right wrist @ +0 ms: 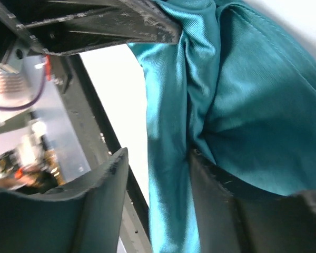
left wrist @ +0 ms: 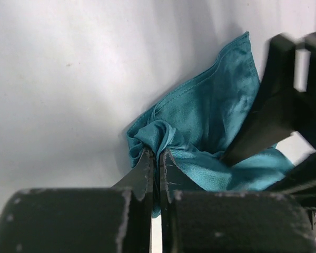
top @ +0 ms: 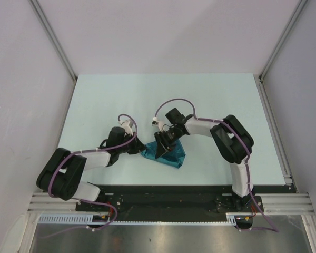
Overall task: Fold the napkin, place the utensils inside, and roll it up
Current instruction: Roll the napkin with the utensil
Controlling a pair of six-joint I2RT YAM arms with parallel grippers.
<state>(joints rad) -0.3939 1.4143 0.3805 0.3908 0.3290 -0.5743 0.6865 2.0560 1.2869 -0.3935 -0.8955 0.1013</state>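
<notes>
The teal napkin (top: 172, 156) lies bunched in a rough triangle near the table's front edge. My left gripper (top: 142, 149) is shut on its gathered left corner; the left wrist view shows the jaws (left wrist: 158, 156) pinching a knot of napkin (left wrist: 210, 116). My right gripper (top: 162, 149) stands over the napkin's middle, open. In the right wrist view (right wrist: 158, 155) a hanging fold of napkin (right wrist: 263, 116) runs between the jaws and passes behind the right finger (right wrist: 221, 205). The spoon is not in view.
The pale table (top: 147, 100) stretches behind the napkin. A black base rail (top: 163, 192) and metal frame run along the near edge. White walls with aluminium posts (top: 55, 39) enclose the sides. The right arm's fingers (left wrist: 258, 121) show in the left wrist view.
</notes>
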